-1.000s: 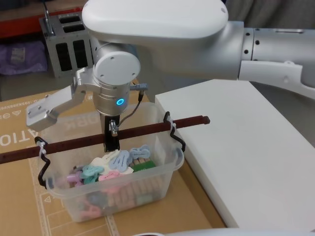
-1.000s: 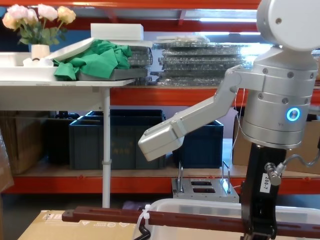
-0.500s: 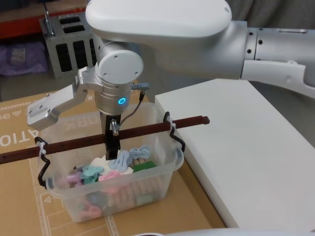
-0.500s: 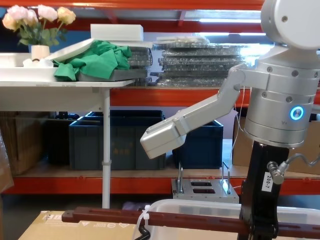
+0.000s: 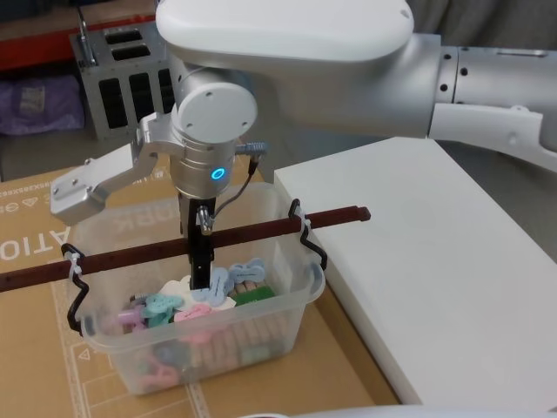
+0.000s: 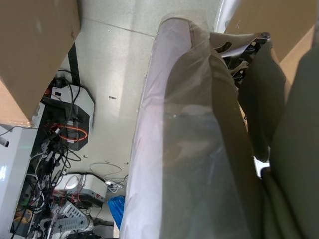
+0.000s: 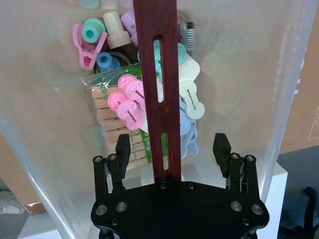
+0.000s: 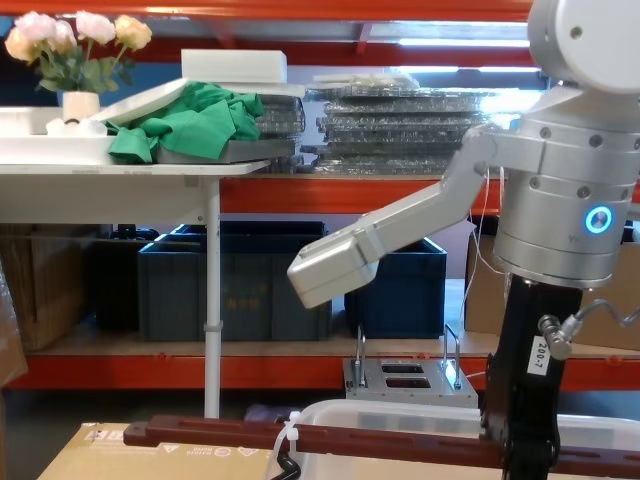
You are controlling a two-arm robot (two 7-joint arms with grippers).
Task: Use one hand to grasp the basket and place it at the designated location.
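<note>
The basket [image 5: 222,353], a translucent white tub holding coloured clothes pegs [image 7: 127,97], sits on a cardboard surface [image 5: 35,235]. Its dark reddish-brown slotted handle [image 5: 261,229] spans the top, with a white zip tie [image 5: 74,266] near the left end. My right gripper [image 5: 202,268] hangs straight down at the middle of the bar. In the right wrist view it is open [image 7: 172,148], one finger [image 7: 122,149] on each side of the handle [image 7: 159,59], with gaps to both. The chest view shows the same gripper [image 8: 525,455] at the handle [image 8: 220,432] above the basket rim [image 8: 400,412].
A white raised platform [image 5: 435,261] lies just right of the basket. A grey metal box [image 5: 113,70] stands behind on the floor. Dark blue crates [image 8: 230,280] sit on a low shelf, and a white table with green cloth [image 8: 190,120] is at the far left.
My right wrist has risen a little and shifted slightly right. The basket and its handle have stayed where they were.
</note>
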